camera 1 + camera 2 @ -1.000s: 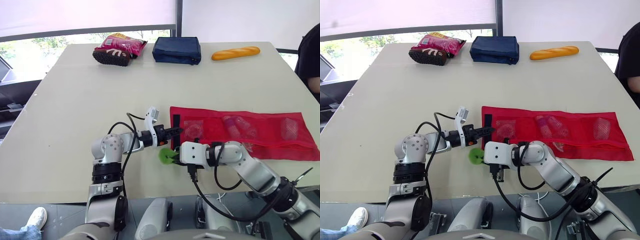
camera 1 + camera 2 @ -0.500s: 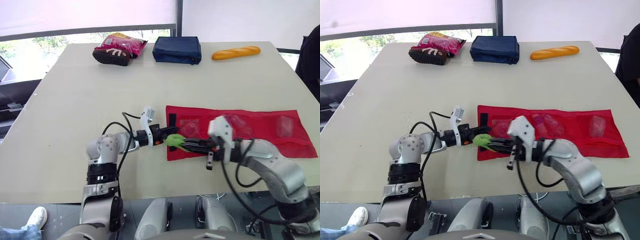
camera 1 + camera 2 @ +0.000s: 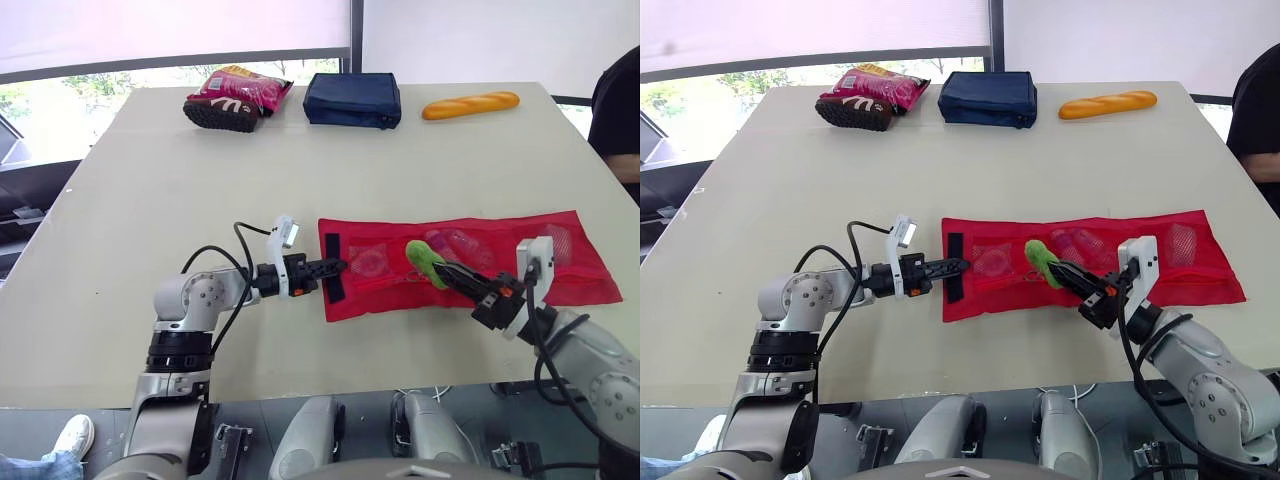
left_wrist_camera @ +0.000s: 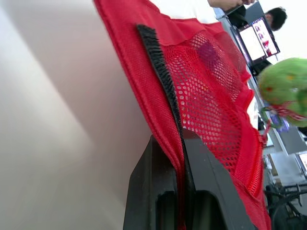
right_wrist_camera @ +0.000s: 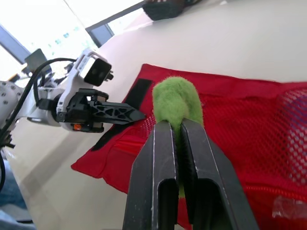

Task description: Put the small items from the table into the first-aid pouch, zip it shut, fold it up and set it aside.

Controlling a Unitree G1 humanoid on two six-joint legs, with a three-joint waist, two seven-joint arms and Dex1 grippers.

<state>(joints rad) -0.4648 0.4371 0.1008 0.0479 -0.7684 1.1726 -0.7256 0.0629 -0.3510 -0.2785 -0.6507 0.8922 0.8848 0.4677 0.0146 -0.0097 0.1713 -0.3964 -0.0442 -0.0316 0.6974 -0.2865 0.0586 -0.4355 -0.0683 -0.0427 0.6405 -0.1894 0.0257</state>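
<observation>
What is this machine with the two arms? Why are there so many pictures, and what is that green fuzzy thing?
It is a robot with two arms. Each arm ends in a tool with two black fingers for pinching. The two wide pictures come from cameras on the robot's head, looking down over its arms. The two close-up pictures come from little cameras on its wrists.

On the table lies a long red mesh pouch. The left tool pinches one end of the pouch. The right tool holds the green fuzzy thing over the pouch. Some small clear items sit behind the mesh.

At the far side of the table lie a pink snack bag, a blue bag and a bread loaf.
</observation>
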